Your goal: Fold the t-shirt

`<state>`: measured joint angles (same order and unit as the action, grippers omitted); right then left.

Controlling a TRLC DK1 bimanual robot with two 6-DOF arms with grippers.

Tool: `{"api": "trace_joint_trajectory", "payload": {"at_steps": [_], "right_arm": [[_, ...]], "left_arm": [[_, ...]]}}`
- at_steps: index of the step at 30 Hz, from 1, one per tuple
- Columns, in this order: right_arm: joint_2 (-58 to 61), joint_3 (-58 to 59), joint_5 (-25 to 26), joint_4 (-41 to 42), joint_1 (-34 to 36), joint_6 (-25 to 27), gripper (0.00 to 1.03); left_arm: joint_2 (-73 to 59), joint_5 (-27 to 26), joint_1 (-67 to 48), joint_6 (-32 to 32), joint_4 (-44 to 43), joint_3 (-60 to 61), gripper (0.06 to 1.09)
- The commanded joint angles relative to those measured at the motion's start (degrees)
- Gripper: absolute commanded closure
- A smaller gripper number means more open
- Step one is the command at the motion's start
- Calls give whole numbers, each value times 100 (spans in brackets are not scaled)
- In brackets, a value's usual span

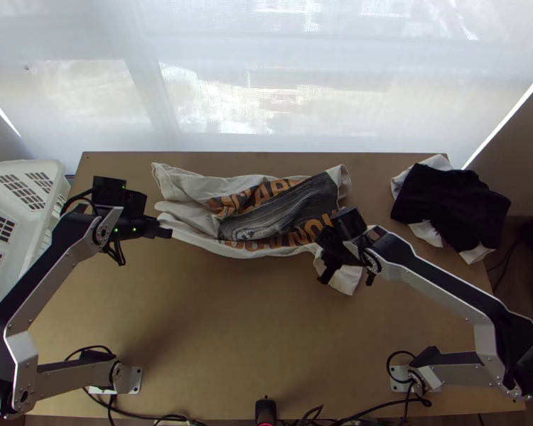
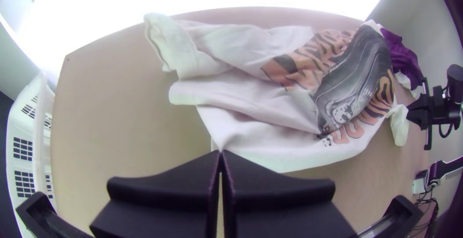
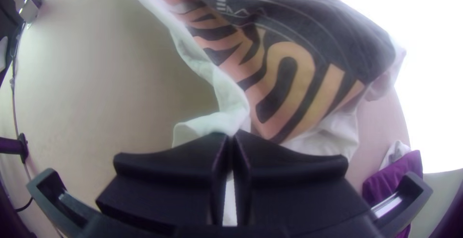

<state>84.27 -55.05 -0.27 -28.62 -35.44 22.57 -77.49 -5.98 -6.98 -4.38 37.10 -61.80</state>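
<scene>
My fingers [image 2: 164, 185] are matt black, perhaps plastic or rubber; dim light leaves that open. Towards twelve o'clock lies the t-shirt [image 1: 188, 186], soft creased cloth with a flat print. At two, the dark garment [image 1: 444, 206] is matt cloth. The table [image 1: 231, 341] is smooth, dull wood. At nine I see the basket [image 1: 42, 170], hard white plastic; at four, a silvery metal link [image 1: 437, 292].

White basket [image 1: 26, 165]: cut off by the top view's left edge
My left arm [image 1: 45, 280]: cut off there too
T-shirt [image 1: 188, 226]: partly hidden beneath my right gripper [image 1: 327, 260]
</scene>
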Motion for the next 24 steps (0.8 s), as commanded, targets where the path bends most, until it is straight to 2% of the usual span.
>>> {"api": "trace_joint_trajectory", "payload": {"at_steps": [1,5,15,24], "right_arm": [[-446,-894,-228,-803,565,37,100],[-772,-1597,-315,-1348,819,81,100],[-1273,-3223,-298,-2218,960,178,100],[-1396,-5016,19,-2552,1162,187,100]], "left_arm": [[498,-17,127,-54,271,-570,105],[841,-9,136,-115,394,-1001,105],[1342,-9,127,-379,456,-2284,105],[1536,97,136,-493,465,-3831,105]]}}
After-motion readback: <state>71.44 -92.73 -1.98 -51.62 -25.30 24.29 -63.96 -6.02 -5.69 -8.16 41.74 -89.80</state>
